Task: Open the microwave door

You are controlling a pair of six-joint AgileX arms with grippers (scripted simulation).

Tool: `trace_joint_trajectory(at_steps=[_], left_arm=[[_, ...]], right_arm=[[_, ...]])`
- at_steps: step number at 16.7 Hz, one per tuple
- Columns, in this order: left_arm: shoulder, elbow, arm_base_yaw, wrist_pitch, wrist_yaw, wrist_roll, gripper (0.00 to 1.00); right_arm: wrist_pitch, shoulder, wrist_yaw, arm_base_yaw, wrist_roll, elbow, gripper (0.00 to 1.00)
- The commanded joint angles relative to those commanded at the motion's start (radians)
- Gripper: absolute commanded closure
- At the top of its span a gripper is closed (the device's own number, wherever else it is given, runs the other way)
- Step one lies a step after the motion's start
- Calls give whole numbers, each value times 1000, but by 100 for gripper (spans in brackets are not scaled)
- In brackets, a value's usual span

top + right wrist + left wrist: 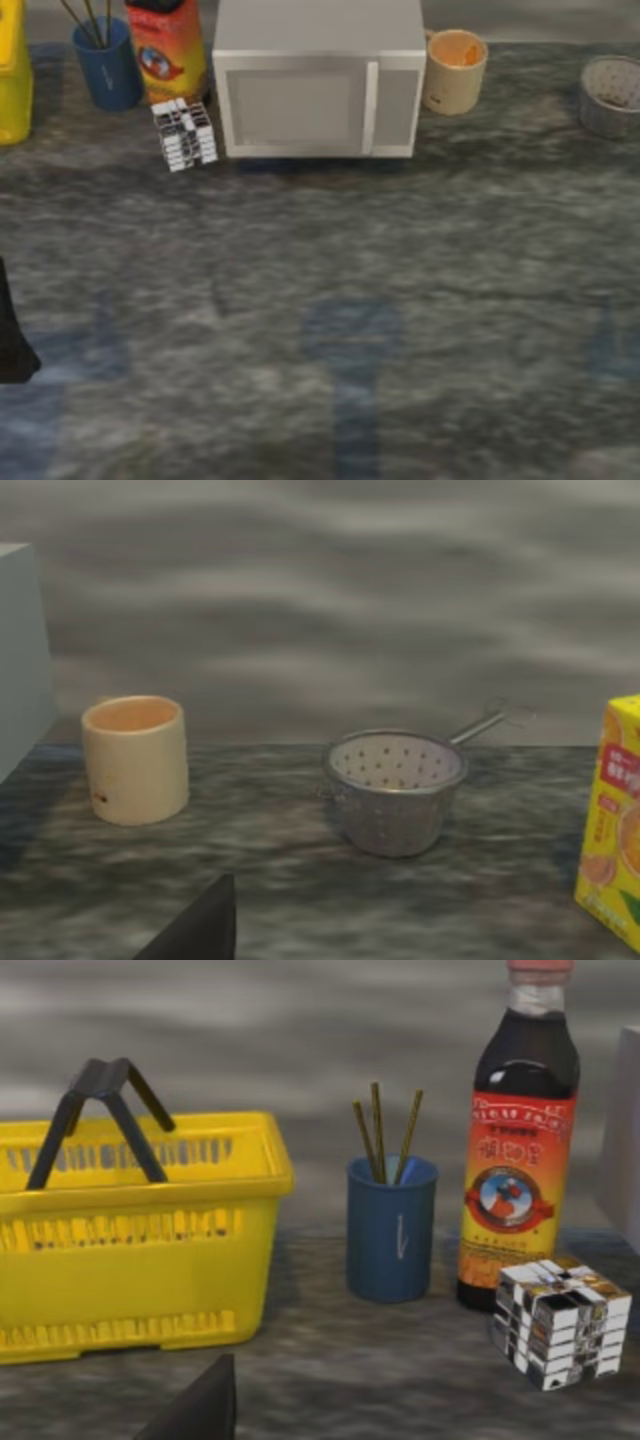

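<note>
Here, the microwave (pixel 318 78) sits at the counter's (pixel 320 300) far edge, its microwave door (pixel 296 107) shut. Neither end effector's state can be told. Best hook the pale handle (pixel 371 107) and swing outward.

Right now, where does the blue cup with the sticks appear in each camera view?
Top view: the blue cup stands at the far left, between the yellow basket and the sauce bottle.
Left wrist view: the blue cup is near the centre, again between basket and bottle.
Right wrist view: not in it.
Shared landmark: the mirrored cube, in front of the bottle.
</note>
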Motion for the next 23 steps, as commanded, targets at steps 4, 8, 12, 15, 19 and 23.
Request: trace_joint_trajectory(at_steps=[4,8,12,15,19,23], left_arm=[[31,30,-15,-15,-9,-12,0],[220,214,-95,-97,-59,-77,0],[568,527,-221,-221,-137,-184,0],[895,813,-330,-323,-203,-280,0],[1351,1206,-479,-455,-290,-412,0],[1751,1546,-612,-577,-368,-527,0]], right_arm=[[0,0,0,0,0,0,0],[0,0,0,0,0,0,0],[0,0,0,0,0,0,0],[0,0,0,0,0,0,0],[0,0,0,0,0,0,0],[0,0,0,0,0,0,0]])
